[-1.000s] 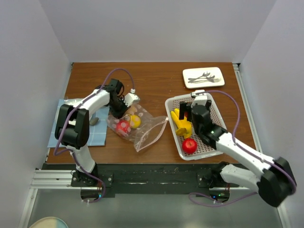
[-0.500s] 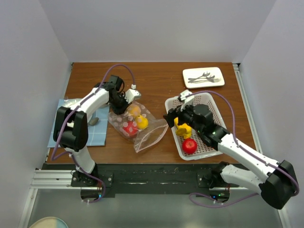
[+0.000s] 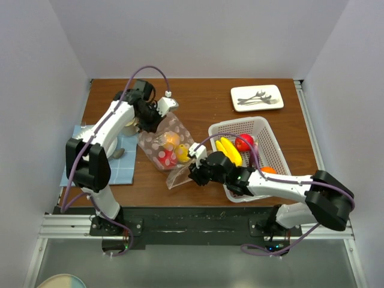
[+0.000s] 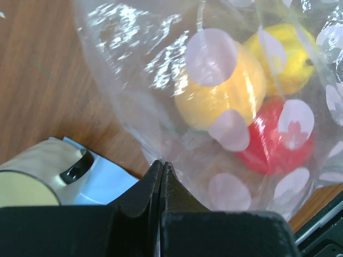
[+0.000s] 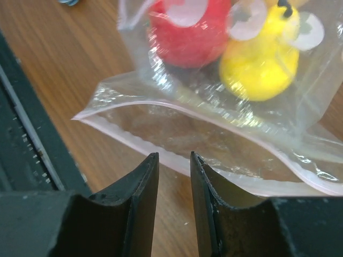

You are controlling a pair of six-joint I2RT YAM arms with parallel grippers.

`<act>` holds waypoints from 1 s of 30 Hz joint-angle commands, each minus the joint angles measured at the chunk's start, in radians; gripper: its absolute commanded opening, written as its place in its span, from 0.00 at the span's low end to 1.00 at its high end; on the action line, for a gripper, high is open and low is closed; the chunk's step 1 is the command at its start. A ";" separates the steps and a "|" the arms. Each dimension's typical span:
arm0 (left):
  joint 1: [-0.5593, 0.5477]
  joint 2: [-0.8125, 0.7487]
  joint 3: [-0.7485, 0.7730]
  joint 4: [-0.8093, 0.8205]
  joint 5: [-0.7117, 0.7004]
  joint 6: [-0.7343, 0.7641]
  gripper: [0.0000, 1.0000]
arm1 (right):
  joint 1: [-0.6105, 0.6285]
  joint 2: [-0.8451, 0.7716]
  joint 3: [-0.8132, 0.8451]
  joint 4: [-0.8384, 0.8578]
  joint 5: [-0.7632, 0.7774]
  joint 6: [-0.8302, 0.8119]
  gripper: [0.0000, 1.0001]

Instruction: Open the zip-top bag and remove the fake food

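Zip-top bag (image 3: 170, 146): laid on the table (image 3: 210, 102) between the two arms, just left of the basket (image 3: 267, 144). It is clear, crinkled and printed with white dots. The far corner is turned toward the left arm and the mouth toward the near edge.
Zip strip (image 5: 214, 179): seen as a pale pink band along the near end of the bag. The mouth is parted behind it.
Left fingers (image 4: 139, 198): pressed fully together, with the bag's film clamped at their tips at the far corner.
Right fingers (image 5: 134, 198): set low over the table with only a narrow gap between them. Their tips are placed right at the zip strip, and no film is seen pressed between them.
Fake food in the bag: an orange ball (image 4: 225, 91), a yellow piece (image 4: 289, 53) and a red piece (image 4: 278, 136) are bunched together, touching, behind the film.
Fake food in the basket: a yellow banana (image 3: 228, 150), a red apple (image 3: 243, 142) and an orange piece (image 3: 268, 170) are seen.
Basket: white and perforated, placed on the right half of the table.
Mug (image 4: 29, 176): beige, set on a blue cloth (image 3: 75, 162) near the clamped corner.
Plate (image 3: 273, 93): white, carrying cutlery, at the far right of the table.
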 commanded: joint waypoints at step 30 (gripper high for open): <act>-0.077 0.130 -0.234 0.138 0.042 0.060 0.00 | 0.101 0.448 0.108 0.574 0.516 -0.170 0.99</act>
